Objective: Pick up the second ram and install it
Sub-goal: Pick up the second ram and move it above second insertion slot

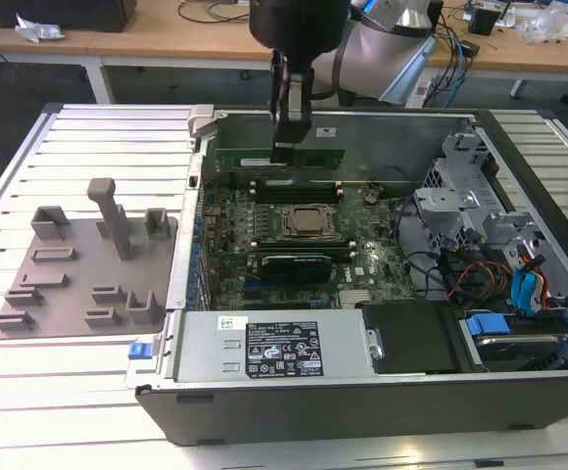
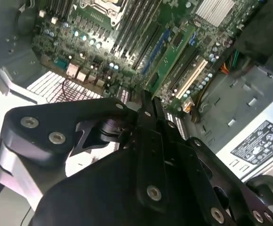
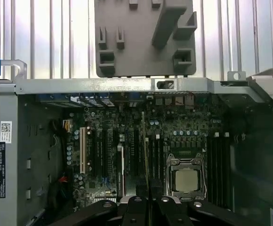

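The grey robot arm (image 1: 387, 39) holds the second ram (image 1: 245, 158) over the open black computer case (image 1: 362, 401).
The arm comes in from the far side of the white slatted tabletop (image 1: 88, 392) and bends straight down, so its black pincer (image 1: 291, 147) points at the green motherboard (image 1: 382, 264). The pincer is clamped on the second ram, a long, thin green circuit-board stick. The stick lies level, near the square silver CPU socket (image 1: 308, 223). In the first wrist view the second ram (image 3: 148, 155) shows edge-on.

Second ram (image 1: 328, 157): green stick, level, clamped in jaws above motherboard (image 1: 362, 259).
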You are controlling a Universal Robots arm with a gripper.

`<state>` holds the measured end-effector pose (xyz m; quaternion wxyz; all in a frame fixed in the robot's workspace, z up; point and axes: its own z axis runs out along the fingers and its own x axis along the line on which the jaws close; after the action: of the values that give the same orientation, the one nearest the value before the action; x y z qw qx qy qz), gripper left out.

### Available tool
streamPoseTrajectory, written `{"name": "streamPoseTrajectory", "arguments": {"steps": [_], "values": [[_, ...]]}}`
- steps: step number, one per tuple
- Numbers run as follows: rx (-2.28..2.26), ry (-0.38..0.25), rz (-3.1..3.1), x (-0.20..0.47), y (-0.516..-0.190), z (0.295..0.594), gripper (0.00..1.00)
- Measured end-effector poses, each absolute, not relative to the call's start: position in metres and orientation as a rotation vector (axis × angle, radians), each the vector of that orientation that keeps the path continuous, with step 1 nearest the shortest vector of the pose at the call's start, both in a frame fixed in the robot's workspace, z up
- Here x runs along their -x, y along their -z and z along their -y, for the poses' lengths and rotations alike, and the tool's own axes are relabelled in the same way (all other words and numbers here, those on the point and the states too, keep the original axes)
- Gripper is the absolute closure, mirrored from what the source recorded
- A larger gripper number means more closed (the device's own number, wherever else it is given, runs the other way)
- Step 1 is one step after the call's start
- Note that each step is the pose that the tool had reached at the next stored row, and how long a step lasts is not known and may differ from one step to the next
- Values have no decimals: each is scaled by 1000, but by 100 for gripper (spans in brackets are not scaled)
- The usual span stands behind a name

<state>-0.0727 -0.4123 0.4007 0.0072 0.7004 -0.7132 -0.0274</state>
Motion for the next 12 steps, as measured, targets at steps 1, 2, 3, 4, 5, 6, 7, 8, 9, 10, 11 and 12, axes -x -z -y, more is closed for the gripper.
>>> {"name": "streamPoseTrajectory", "arguments": {"steps": [1,2,3,4,5,6,7,8,9,10,11,12], "values": [[-2189,87,2230,71,-397,412,87],[-2189,87,2229,69,-395,412,87],[-2188,89,2229,67,-392,412,87],[-2188,90,2229,66,-390,412,87],[-2188,90,2228,65,-388,412,87],[-2187,91,2228,62,-385,412,87],[-2187,93,2227,59,-383,412,87],[-2186,94,2227,57,-382,411,87],[-2185,95,2226,54,-380,411,87],[-2185,96,2225,50,-377,410,87],[-2184,97,2225,48,-376,410,87],[-2183,99,2224,43,-372,409,87]]}}
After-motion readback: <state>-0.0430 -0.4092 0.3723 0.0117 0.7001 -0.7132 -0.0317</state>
